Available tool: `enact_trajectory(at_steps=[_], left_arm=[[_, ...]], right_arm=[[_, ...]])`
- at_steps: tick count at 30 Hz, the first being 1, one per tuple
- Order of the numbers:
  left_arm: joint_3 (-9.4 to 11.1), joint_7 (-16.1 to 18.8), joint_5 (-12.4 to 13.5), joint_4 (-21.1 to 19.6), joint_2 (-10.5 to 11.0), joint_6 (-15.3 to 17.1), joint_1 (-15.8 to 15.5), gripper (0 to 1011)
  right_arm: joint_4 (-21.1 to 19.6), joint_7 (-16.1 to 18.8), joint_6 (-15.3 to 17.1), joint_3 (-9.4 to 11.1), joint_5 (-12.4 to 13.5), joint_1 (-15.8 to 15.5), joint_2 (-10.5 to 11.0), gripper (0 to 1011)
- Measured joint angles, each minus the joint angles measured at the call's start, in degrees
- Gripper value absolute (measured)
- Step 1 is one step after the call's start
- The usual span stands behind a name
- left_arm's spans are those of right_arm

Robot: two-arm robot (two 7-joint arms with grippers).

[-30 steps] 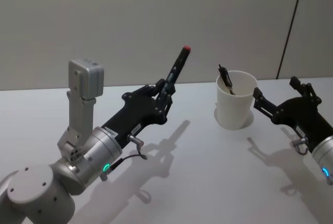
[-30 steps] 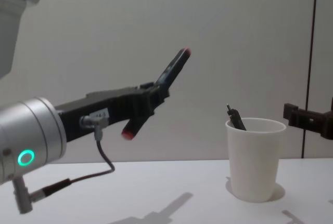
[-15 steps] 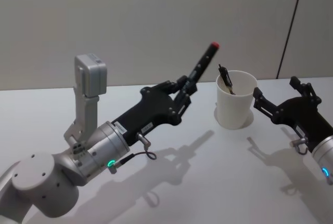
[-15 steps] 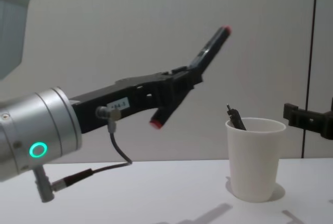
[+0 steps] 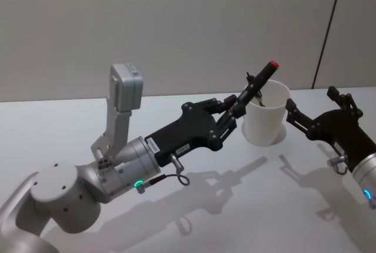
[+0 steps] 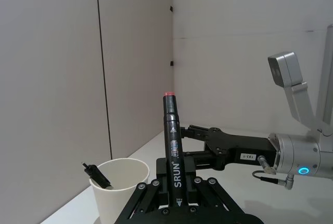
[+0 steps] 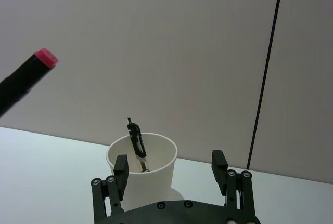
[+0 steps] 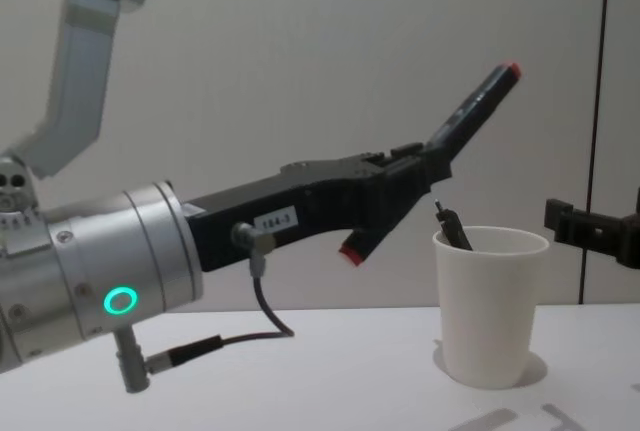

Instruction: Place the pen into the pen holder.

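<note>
Status of the pen [image 5: 259,78]: it is off the table [image 5: 235,206], clamped between the fingers of the left gripper [image 5: 235,110] partway along its barrel. It is tilted. The red-capped end points up and toward the pen holder [image 5: 267,118]; the other end, also red, hangs below the gripper. It is not in the pen holder.

Position relative to the holder: in the chest view the upper cap sits above the cup's opening, while the lower end is to the left of the cup wall, at about rim level. In the head view the barrel crosses in front of the near-left part of the rim. I cannot tell whether it touches the rim.

Holder contents: one dark pen-like item [image 8: 452,228] leans inside the cup, its tip above the rim.

Right gripper [image 5: 310,98]: held low beside the cup on its right, fingers spread, nothing between them.

Progress, as I judge it: pick-up and lift are complete, and the carry is near its end. Remaining steps:
1. Bring the lower end over the opening.
2. Raise the barrel closer to upright.
3. Lower it clear of the leaning item.
4. Release.
</note>
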Motion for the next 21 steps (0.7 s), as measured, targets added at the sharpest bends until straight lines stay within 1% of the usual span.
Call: enact_trajectory(at_steps=[10, 17, 21], left_arm=[[0.62, -1.48, 1.78, 1.96, -0.99, -0.64, -1.48, 182], [0.8, -1.89, 2.3, 2.54, -1.27, -0.8, -1.91, 182], [0.88, -2.06, 2.51, 2.77, -1.39, -0.87, -2.09, 182]], right_arm=[[0.0, 0.0, 0.0, 0.0, 0.0, 0.0, 0.0, 1001], [0.0, 0.01, 0.0, 0.01, 0.01, 0.0, 0.0, 1001], [-0.2, 0.38, 0.1, 0.09, 0.47, -0.05, 0.05, 1002]])
